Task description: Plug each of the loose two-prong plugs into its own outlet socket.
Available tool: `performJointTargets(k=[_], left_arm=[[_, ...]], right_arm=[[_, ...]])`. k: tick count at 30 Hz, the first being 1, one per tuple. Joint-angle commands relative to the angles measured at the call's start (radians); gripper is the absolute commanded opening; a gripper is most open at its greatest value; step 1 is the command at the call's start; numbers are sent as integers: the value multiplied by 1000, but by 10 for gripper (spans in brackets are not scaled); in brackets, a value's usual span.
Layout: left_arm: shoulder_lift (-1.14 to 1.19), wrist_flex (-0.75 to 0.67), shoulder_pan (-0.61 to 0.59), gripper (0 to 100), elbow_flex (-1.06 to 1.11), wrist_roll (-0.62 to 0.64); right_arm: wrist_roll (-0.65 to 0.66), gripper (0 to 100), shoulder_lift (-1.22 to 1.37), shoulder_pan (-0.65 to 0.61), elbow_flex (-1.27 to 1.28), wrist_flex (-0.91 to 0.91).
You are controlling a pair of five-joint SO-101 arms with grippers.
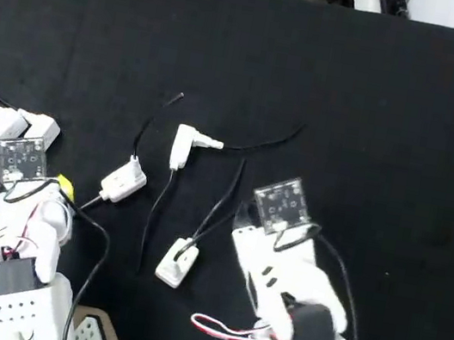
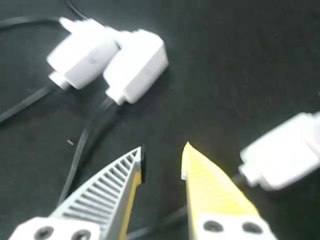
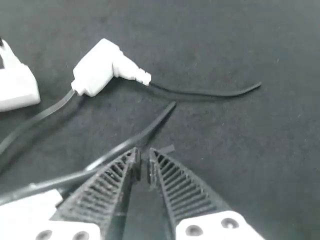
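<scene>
Two white pieces (image 2: 107, 57) lie side by side, touching, at the table's left (image 1: 20, 127), just ahead of my left gripper (image 2: 162, 152), which is open with bare cloth between its grey and yellow fingers. Another white piece (image 2: 280, 157) lies beside the yellow finger (image 2: 210, 185). A white angled piece (image 3: 100, 67) with a cord at each end lies mid-table (image 1: 183, 145), ahead of my right gripper (image 3: 144, 155). That gripper's black fingers are shut with nothing in them. A thin black cable (image 3: 145, 130) runs under one finger. A white socket block (image 1: 177, 262) lies beside the right arm (image 1: 289, 268).
Loose black cords (image 1: 222, 200) trail across the black cloth between the white pieces. One more white piece (image 1: 123, 181) lies right of the left arm (image 1: 25, 232). The far half of the table (image 1: 381, 82) is bare cloth.
</scene>
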Motion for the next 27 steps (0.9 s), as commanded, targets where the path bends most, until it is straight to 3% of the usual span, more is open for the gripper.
performJointTargets(k=[1, 8, 16, 27], left_arm=[[2, 51, 51, 137, 21, -6], [5, 60, 54, 137, 21, -5], [3, 229, 53, 139, 21, -5], [2, 252, 59, 138, 21, -2]], right_arm=[[5, 21, -81, 18, 90, -31], [5, 21, -71, 21, 97, -23], [5, 21, -67, 23, 97, -5], [5, 25, -64, 23, 97, 35]])
